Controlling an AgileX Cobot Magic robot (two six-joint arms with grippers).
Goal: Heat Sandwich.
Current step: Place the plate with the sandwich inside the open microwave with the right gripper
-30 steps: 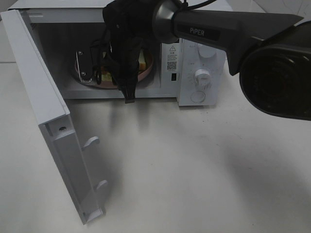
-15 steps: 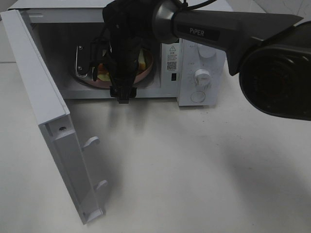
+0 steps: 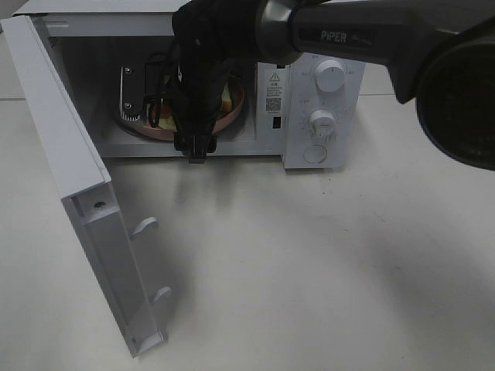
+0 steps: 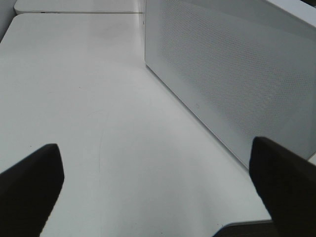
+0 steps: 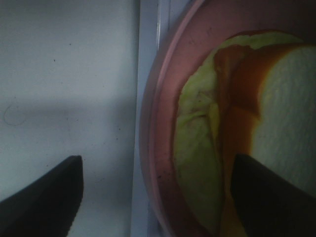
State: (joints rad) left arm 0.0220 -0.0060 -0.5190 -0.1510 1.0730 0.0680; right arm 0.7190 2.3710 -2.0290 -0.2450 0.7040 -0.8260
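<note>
I see the right end effector spread apart over the plate rim and sandwich; left end effector likewise apart.

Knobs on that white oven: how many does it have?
2, both on the microwave's control panel, right of the opening: an upper knob and a lower knob directly beneath it. None seems hidden.

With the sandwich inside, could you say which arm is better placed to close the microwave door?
Probably left: the open left gripper faces the door; the right gripper reaches into the microwave.
</note>
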